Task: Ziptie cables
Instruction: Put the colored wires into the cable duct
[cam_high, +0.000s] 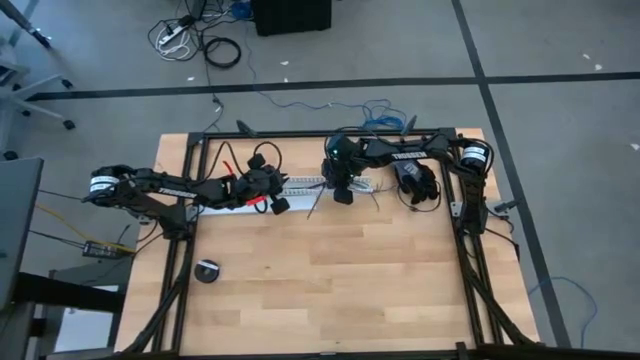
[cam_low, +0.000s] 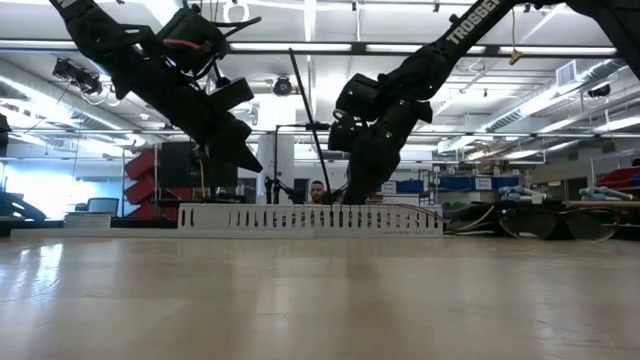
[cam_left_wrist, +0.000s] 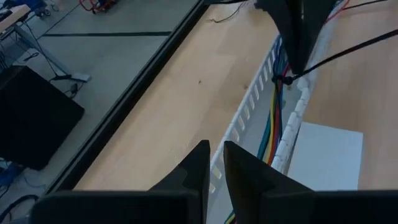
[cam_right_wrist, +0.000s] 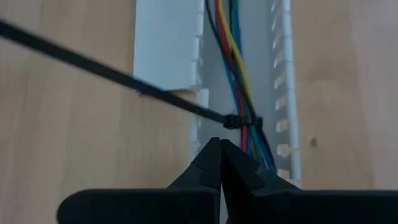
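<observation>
Two robot arms over a white channel (cam_high: 300, 190) on a wooden surface (cam_high: 330, 290).

The cables (cam_right_wrist: 239, 74) lie inside the channel, cinched by the ziptie (cam_right_wrist: 239, 121), its tail slanting out over the channel wall. The right gripper (cam_right_wrist: 219, 149) hangs just beside the ziptie's knot, jaws clenched empty. The left gripper (cam_left_wrist: 212, 155) hovers farther along the channel, jaws nearly closed, holding nothing.

high: straight down | low: table-level | wrists: close — all share white channel (cam_high: 300, 190)
</observation>
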